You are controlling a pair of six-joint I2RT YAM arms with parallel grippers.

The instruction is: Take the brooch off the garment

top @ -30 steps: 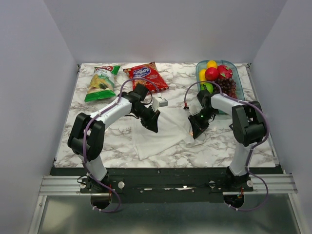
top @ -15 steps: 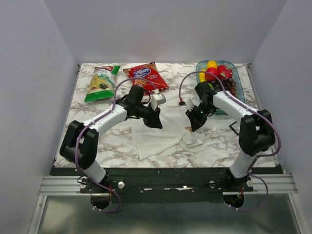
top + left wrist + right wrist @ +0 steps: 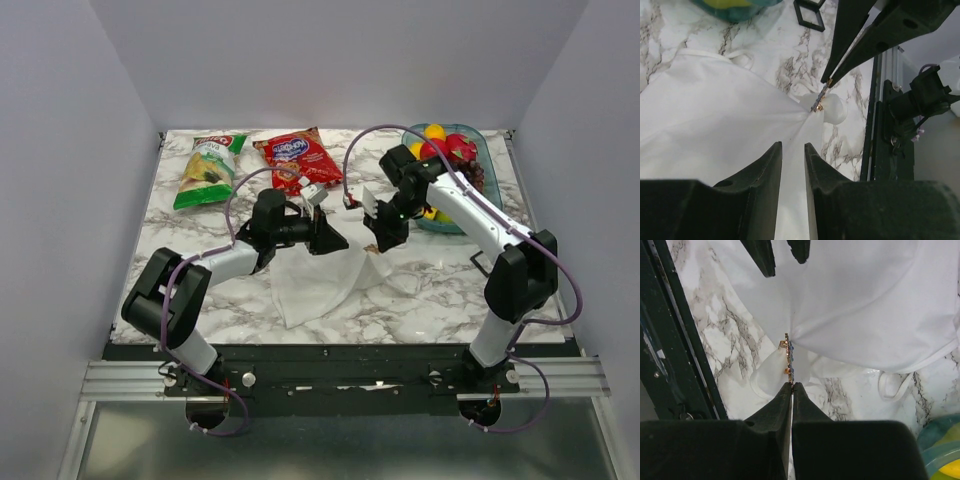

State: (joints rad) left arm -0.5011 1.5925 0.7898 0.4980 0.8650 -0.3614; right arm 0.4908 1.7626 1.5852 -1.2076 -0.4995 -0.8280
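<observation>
The white garment (image 3: 312,285) lies on the marble table, its right part pulled up by the brooch in my right gripper. The brooch (image 3: 788,357), a small bluish and gold pin seen edge-on, is still stuck in the cloth. My right gripper (image 3: 791,385) is shut on the brooch's edge. In the top view, my right gripper (image 3: 376,240) is above the garment's right side. My left gripper (image 3: 793,146) is part open at the garment (image 3: 715,110) just left of the brooch (image 3: 818,101). It is at the garment's top edge in the top view (image 3: 335,243).
A green chip bag (image 3: 208,170) and a red chip bag (image 3: 298,155) lie at the back. A fruit bowl (image 3: 472,178) stands at the back right. A black square frame (image 3: 483,265) lies right of the garment.
Both grippers have risen and moved toward the back and toward each other. The garment's right part has lifted off the table and now hangs from the brooch in my right gripper.
</observation>
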